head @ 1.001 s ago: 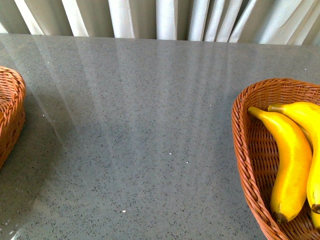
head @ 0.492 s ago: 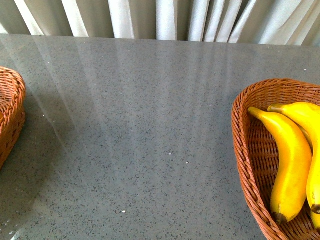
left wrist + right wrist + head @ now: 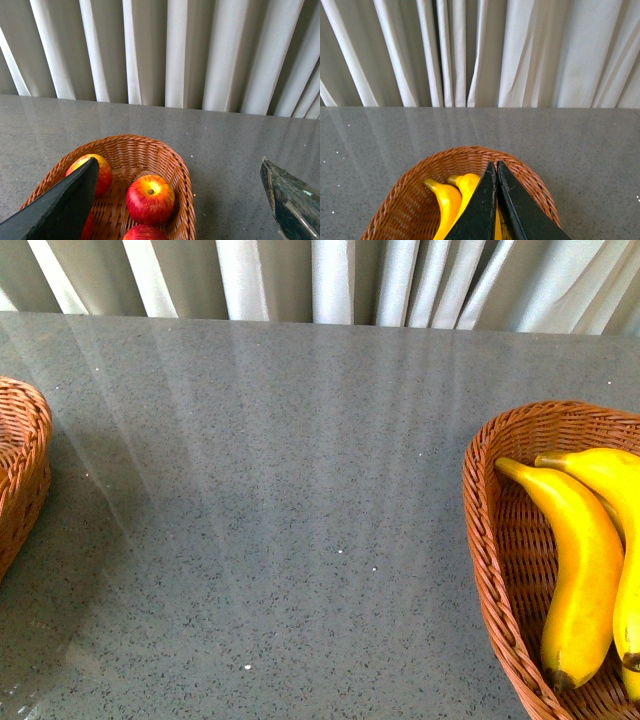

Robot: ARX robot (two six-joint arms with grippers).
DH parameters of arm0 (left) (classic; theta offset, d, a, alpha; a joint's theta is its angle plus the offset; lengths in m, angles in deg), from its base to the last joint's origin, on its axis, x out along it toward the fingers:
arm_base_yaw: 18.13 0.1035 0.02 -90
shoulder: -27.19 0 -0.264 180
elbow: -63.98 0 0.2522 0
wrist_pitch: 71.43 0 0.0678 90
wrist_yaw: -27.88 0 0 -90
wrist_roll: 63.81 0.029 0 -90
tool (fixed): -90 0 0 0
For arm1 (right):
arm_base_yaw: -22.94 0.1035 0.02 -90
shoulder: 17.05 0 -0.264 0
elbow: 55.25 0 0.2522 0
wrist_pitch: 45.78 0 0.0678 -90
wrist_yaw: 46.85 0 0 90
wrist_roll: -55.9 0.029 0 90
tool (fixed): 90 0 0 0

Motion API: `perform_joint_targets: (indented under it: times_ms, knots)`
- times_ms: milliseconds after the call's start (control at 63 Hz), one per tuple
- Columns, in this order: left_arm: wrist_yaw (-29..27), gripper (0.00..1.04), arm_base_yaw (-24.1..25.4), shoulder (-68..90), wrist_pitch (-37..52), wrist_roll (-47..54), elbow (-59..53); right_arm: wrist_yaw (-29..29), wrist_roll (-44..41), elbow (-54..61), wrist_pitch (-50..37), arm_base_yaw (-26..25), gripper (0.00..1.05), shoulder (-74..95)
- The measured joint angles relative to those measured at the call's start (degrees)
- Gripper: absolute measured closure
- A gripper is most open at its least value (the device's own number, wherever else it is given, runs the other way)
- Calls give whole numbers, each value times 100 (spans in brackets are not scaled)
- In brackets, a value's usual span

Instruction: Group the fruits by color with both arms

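— Bananas first: where do they lie?

— Two bananas (image 3: pixel 578 580) rest side by side in the wicker basket (image 3: pixel 490 540) at the right edge of the front view, stems toward the curtain, brown tips toward the camera. The right wrist view shows the same basket (image 3: pixel 405 200) from above, with two yellow stem ends (image 3: pixel 445 197) poking out beside the pincer.

— And the right gripper?

— The right gripper (image 3: pixel 496 172) hangs over that basket with its two black fingers pressed together, edge to edge, nothing between them that I can see. Whether its tips touch the fruit I cannot tell.

— Apples?

— In the other wicker basket (image 3: pixel 175 170), seen in the left wrist view. One red apple with a yellow patch round its stem (image 3: pixel 150 199) sits in the middle, another (image 3: pixel 101 172) is half hidden behind a finger, and the top of a third (image 3: pixel 144 233) shows at the frame's edge. A sliver of red shows below the finger too. In the front view only the rim of this basket (image 3: pixel 25 470) shows at the far left, and no fruit can be made out in it.

— Left gripper?

— The left gripper (image 3: pixel 180 200) is spread wide, one finger (image 3: pixel 60 210) over the basket, the other (image 3: pixel 292 202) out over the bare grey speckled table (image 3: pixel 280 490). It holds nothing.

— Behind it all?

— A pale pleated curtain (image 3: pixel 330 280) along the table's far edge.
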Motion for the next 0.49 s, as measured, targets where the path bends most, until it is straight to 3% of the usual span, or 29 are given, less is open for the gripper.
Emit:
perform_joint_targets:
  times_ms: [302,492]
  knots:
    - [-2,9,0,0,0,0,0,22,-2,0,337,4,103,-483]
    - [-2,9,0,0,0,0,0,22,-2,0,339,4,70,-485]
